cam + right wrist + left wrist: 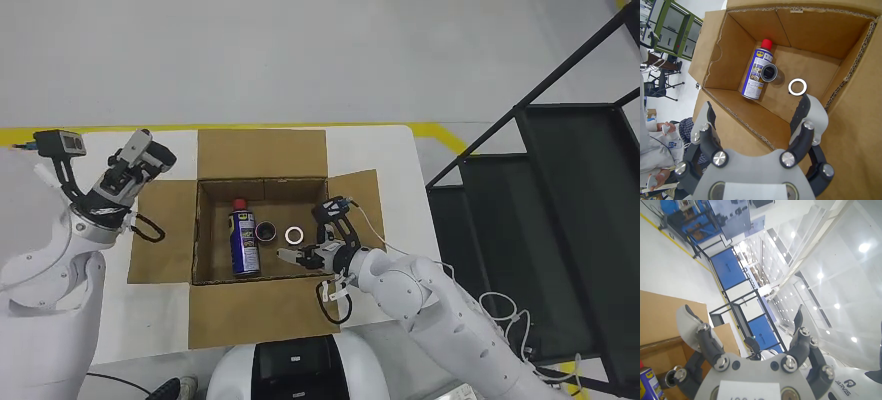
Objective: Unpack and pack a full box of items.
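Observation:
An open cardboard box [262, 155] stands in the middle of the white table. On its floor lie a blue spray can [244, 240] with a red cap, a short dark metal cylinder [266, 232] touching the can, and a white ring [295, 236]. In the right wrist view the can [757, 73], the cylinder [769, 73] and the ring [797, 87] lie ahead of my right gripper [756, 102]. That right gripper [290, 257] is open and empty, over the box's near right corner. My left gripper [152, 150] is raised left of the box, open and empty [743, 309], beside a flap [659, 313].
All the box flaps are folded outward over the table [390, 160], the left one [160, 235] under my left arm. A black metal staircase [540, 200] stands to the right of the table. A yellow stripe [440, 130] runs along the table's far edge.

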`<state>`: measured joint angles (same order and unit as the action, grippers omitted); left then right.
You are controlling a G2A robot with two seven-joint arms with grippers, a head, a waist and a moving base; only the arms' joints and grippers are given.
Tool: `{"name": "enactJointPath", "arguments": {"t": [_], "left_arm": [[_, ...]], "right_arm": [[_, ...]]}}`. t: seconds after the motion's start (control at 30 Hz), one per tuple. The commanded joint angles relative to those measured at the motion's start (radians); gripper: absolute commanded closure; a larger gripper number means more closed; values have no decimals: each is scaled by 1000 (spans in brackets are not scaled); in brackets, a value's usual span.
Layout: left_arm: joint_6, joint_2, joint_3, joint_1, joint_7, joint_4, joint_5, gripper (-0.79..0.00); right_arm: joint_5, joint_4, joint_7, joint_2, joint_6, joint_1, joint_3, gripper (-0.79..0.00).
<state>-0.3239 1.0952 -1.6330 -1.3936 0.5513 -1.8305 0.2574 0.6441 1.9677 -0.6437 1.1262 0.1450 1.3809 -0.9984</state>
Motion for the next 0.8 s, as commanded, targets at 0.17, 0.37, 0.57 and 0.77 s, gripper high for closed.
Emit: {"name": "enactJointPath", "arguments": {"t": [0.17, 0.37, 0.57, 0.77], "left_arm": [[-26, 3, -66, -160, -101, 20, -25, -785], [-72, 16, -56, -223, -250, 19, -44, -785], [-73, 18, -49, -226, -264, 20, -42, -785], [-73, 18, -49, -226, -264, 20, -42, -785]], "right_arm": [[0, 0, 0, 0, 0, 0, 0, -785], [0, 0, 0, 0, 0, 0, 0, -785], [0, 0, 0, 0, 0, 0, 0, -785], [0, 0, 0, 0, 0, 0, 0, -785]]}}
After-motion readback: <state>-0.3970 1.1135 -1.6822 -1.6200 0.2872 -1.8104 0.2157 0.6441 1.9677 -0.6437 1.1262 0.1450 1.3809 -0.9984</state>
